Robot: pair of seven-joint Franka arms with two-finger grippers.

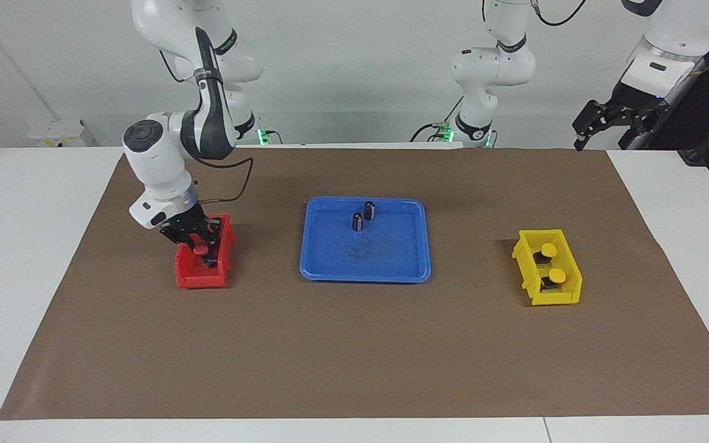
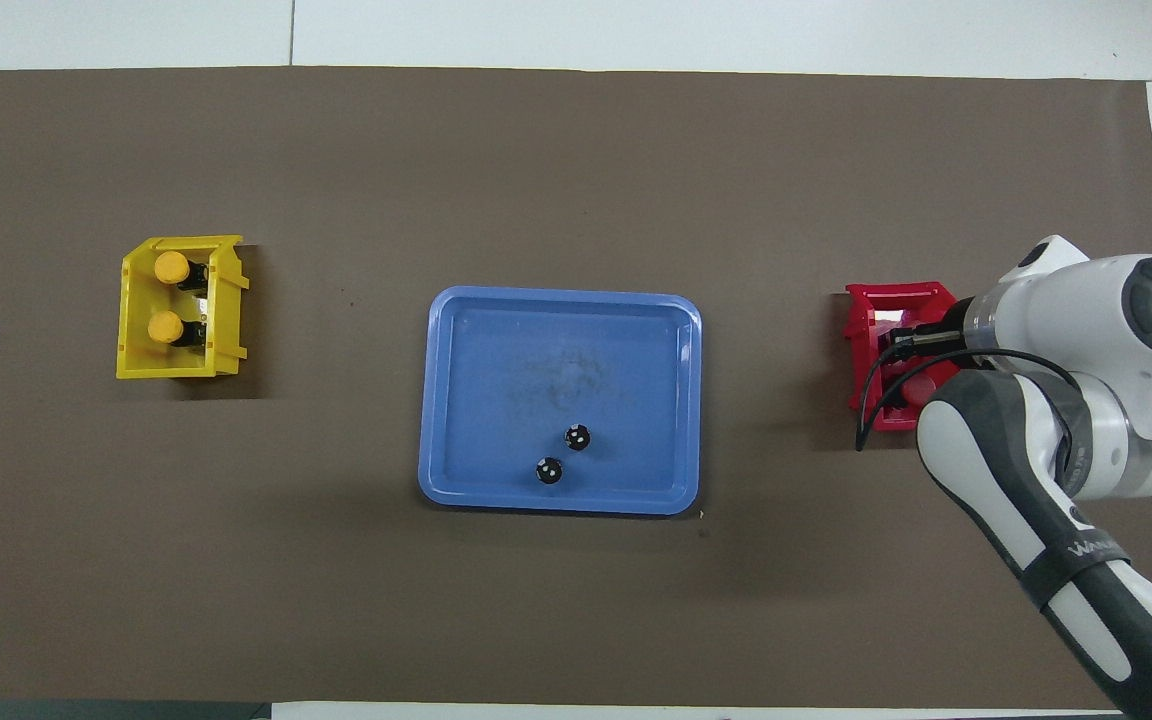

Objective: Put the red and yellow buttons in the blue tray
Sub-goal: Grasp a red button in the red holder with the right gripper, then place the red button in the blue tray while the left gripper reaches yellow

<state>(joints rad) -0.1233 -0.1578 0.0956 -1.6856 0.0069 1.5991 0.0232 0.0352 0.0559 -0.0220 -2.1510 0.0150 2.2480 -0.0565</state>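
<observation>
Right gripper point(image 1: 197, 241) down inside red bin point(image 1: 189, 278), jaws apparently closed on red button point(image 1: 199, 248). Blue tray point(image 1: 324, 271) at centre in facing view, 2 dark cylinders point(image 1: 363, 216) inside. 2 yellow buttons point(image 1: 548, 250) in yellow bin point(image 1: 567, 298). Left gripper point(image 1: 600, 123) waits, jaws open.

A brown mat point(image 1: 354, 357) covers the white table point(image 1: 16, 277), a pale wall point(image 1: 354, 61) above.

Tray point(image 1: 330, 264) mid-table, two cylinders point(image 1: 363, 216) in it; bins point(image 1: 202, 277) at either end, buttons point(image 1: 548, 250) inside.
</observation>
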